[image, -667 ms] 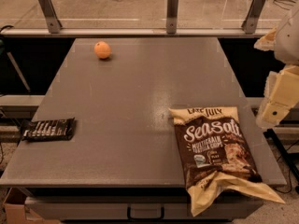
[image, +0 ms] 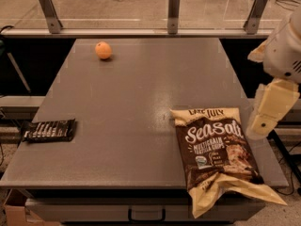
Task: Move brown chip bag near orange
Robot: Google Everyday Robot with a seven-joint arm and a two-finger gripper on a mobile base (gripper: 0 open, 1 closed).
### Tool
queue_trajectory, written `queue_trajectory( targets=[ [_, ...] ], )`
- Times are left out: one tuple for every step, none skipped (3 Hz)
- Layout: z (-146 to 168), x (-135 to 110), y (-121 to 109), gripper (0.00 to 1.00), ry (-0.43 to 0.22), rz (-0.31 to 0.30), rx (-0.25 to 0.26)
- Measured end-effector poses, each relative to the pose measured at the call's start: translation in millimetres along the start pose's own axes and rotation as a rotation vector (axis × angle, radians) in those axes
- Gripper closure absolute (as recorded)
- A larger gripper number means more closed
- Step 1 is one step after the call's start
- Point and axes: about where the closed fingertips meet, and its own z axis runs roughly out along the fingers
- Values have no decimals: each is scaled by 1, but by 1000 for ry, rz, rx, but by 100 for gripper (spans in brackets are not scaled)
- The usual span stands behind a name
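Note:
The brown chip bag [image: 217, 152] lies flat at the table's front right, its cream lower end hanging over the front edge. The orange [image: 103, 50] sits at the far left of the table, well apart from the bag. My gripper [image: 266, 116] hangs at the right edge of the view, just right of the bag's upper corner and a little above the table. It holds nothing that I can see.
A flat black snack-bar wrapper [image: 50, 130] lies at the table's left edge. The grey table [image: 141, 107] has a railing with metal posts [image: 173, 11] behind it. A drawer handle [image: 146, 215] shows below the front edge.
The arm has shifted slightly left and down, closer to the bag's upper right corner. The bag, orange and wrapper have not moved.

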Motion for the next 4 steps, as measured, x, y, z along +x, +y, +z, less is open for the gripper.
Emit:
queue_trajectory(
  targets=[
    [41, -9, 20, 0, 19, 84, -27],
    [65, -18, 27, 0, 16, 154, -38],
    [81, -13, 18, 18, 17, 228, -19],
    [96, -8, 16, 41, 27, 284, -24]
  ],
)
